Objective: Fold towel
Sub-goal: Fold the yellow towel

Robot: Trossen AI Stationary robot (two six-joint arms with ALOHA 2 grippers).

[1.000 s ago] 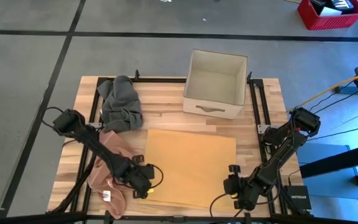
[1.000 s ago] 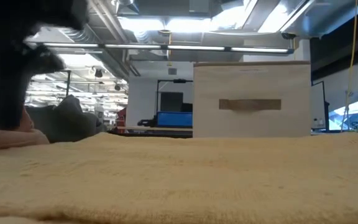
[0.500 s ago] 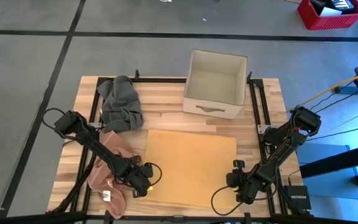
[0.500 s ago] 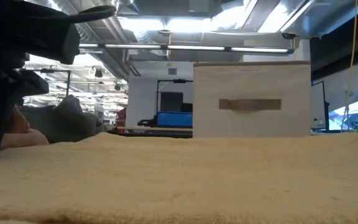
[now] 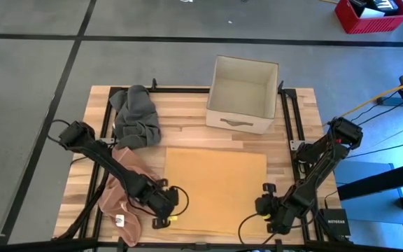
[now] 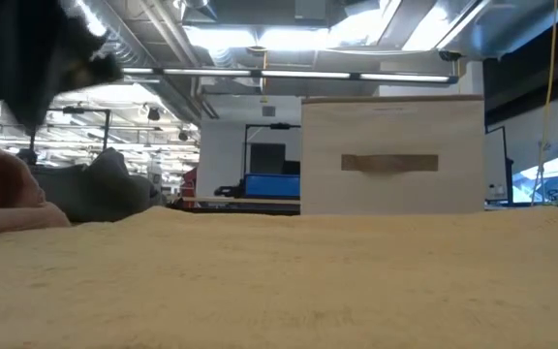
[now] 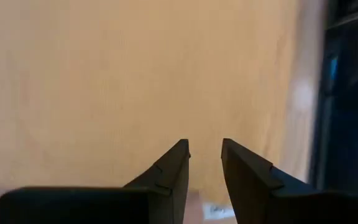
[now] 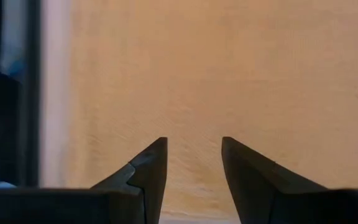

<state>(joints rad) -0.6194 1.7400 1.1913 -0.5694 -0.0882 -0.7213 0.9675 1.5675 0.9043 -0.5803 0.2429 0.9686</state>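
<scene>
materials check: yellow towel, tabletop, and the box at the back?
Yellow towel: looped terry-type cloth, matte; the low view shows a nubby pile. Tabletop: light wood planks, butcher-block look, with visible strips and grain, smooth, maybe sealed. Box: probably fabric-covered board, off-white, matte, open-topped, straight stiff walls, strap-like handle on its front; cloth or plain card cannot be told apart here.

tan towel (image 5: 215, 190), grey cloth (image 5: 136, 115), pink cloth (image 5: 121, 190)
</scene>
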